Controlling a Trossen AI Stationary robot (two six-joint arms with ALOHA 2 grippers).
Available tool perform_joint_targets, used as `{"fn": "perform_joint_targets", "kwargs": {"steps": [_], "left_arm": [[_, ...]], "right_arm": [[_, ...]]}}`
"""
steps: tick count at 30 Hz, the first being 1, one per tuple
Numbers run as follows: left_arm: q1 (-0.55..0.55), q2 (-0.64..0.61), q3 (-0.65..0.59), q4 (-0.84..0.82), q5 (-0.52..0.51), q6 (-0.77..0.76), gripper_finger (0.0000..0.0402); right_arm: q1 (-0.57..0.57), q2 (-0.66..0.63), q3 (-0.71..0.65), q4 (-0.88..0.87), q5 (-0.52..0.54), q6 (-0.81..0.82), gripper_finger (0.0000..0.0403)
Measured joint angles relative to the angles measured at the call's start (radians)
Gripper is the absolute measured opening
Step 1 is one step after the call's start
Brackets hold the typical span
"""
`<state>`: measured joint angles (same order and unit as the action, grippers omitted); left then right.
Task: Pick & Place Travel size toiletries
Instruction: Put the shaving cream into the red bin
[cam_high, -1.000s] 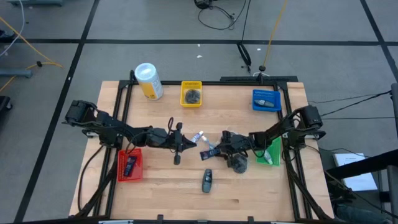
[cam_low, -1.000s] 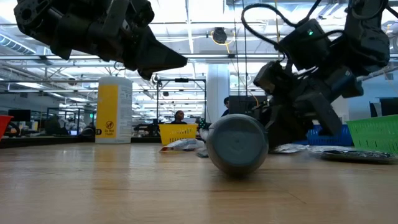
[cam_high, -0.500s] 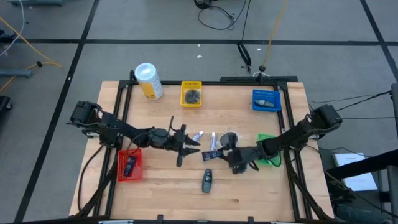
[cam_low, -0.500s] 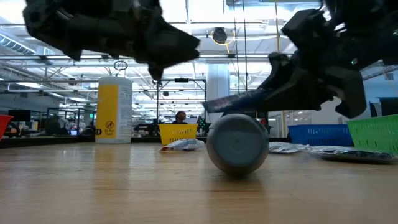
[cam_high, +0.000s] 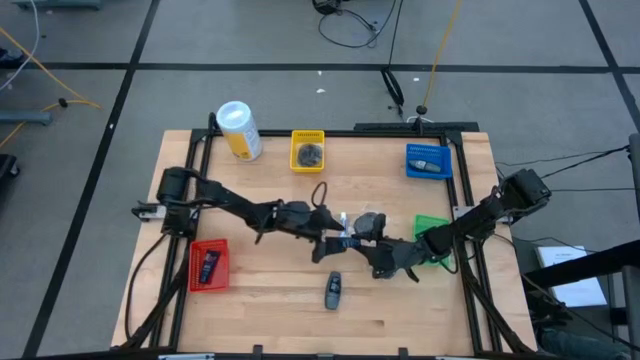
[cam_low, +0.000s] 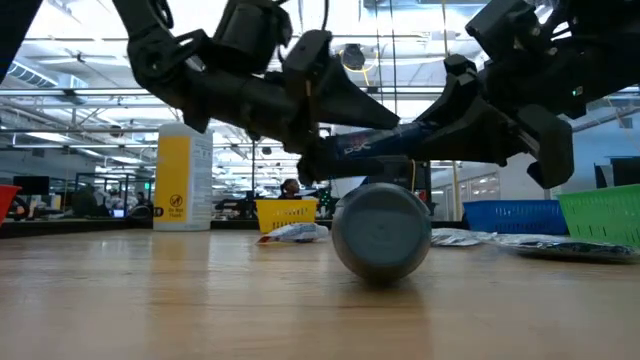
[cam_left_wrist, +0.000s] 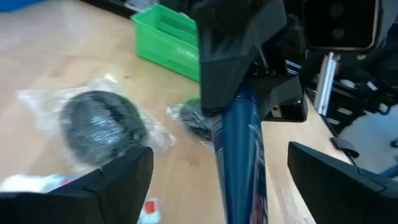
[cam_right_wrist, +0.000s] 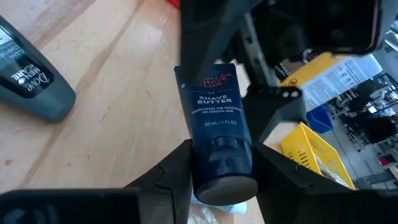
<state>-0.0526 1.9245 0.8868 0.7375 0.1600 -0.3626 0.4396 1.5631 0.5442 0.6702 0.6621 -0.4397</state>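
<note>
From above, the right gripper held a slim dark blue plastic shave-butter tube off the wooden table, with the left gripper drawn in close, its fingers spread wide either side of the tube's free end. The tube's long axis ran across from one claw to the other.

At table height, the tube hung roughly level above a dark grey rounded deodorant bottle, which lay on the wood with its end toward the lens.

In the left wrist view, the tube ran straight down the gap between the open fingers, apparently touching neither. Beyond the claw lay a dark round disc in clear wrap and a green plastic tray.

In the right wrist view, the jaws pinched the tube at its thick cap end, flat crimped end pointing away toward the left claw. It looked light, soft-walled and glossy, so a grip on the stiff cap seemed safest; a mid-body squeeze risked buckling or slipping. The grey bottle lay off to the side.
</note>
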Motion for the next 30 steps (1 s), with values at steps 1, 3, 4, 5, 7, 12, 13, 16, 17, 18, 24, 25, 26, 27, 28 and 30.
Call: {"fn": "perform_joint_targets", "kwargs": {"steps": [1, 3, 4, 5, 7, 12, 13, 16, 17, 18, 24, 25, 26, 27, 28, 30], "left_arm": [[-0.001, 0.013, 0.011, -0.004, 0.005, 0.0, 0.0359], [-0.005, 0.038, 0.035, -0.01, 0.009, 0.0, 0.0347], [-0.007, 0.047, 0.043, -0.009, 0.008, 0.0, 0.0338], [-0.008, 0.053, 0.048, -0.01, 0.011, 0.001, 0.0328], [-0.008, 0.053, 0.053, -0.012, 0.026, 0.004, 0.0304], [-0.008, 0.044, 0.054, -0.032, 0.026, 0.013, 0.023], [-0.008, 0.044, 0.054, -0.032, 0.027, 0.013, 0.0215], [-0.008, 0.044, 0.054, -0.033, 0.027, 0.025, 0.0166], [-0.008, 0.044, 0.054, -0.033, 0.026, 0.027, 0.015], [-0.008, 0.044, 0.054, -0.033, 0.024, 0.027, 0.0134], [-0.008, 0.044, 0.053, -0.038, 0.023, 0.036, 0.0047], [-0.007, 0.044, 0.053, -0.04, 0.022, 0.04, 0.0037], [-0.006, 0.044, 0.053, -0.039, 0.023, 0.04, 0.003], [-0.007, 0.044, 0.053, -0.039, 0.023, 0.04, 0.0025], [-0.008, 0.044, 0.053, -0.039, 0.023, 0.04, 0.0024], [-0.008, 0.044, 0.053, -0.041, 0.024, 0.04, 0.0027]], "right_arm": [[-0.001, 0.0, 0.0, 0.003, 0.0, 0.0, 0.0129], [-0.006, 0.0, 0.0, 0.007, 0.0, 0.0, 0.0129], [-0.007, 0.0, 0.0, 0.006, 0.0, 0.0, 0.0129], [-0.007, 0.0, 0.0, 0.005, 0.0, 0.0, 0.0129], [-0.007, 0.0, 0.0, 0.002, 0.0, 0.0, 0.0129], [-0.007, 0.0, 0.0, -0.001, 0.0, 0.005, 0.0129], [-0.008, 0.0, 0.0, -0.001, 0.0, 0.005, 0.0129], [-0.013, 0.0, 0.0, -0.001, 0.0, 0.006, 0.0129], [-0.015, 0.0, 0.0, -0.002, 0.0, 0.009, 0.0129], [-0.018, 0.0, 0.0, -0.003, -0.001, 0.013, 0.0129], [-0.033, 0.0, 0.001, -0.03, -0.013, 0.058, 0.0142], [-0.034, 0.0, 0.001, -0.035, -0.013, 0.061, 0.0146], [-0.034, 0.0, 0.0, -0.04, -0.011, 0.062, 0.0151], [-0.034, 0.0, 0.0, -0.041, -0.011, 0.063, 0.0156], [-0.034, 0.0, 0.0, -0.041, -0.012, 0.063, 0.0161], [-0.034, 0.0, 0.0, -0.04, -0.01, 0.063, 0.0173]]}}
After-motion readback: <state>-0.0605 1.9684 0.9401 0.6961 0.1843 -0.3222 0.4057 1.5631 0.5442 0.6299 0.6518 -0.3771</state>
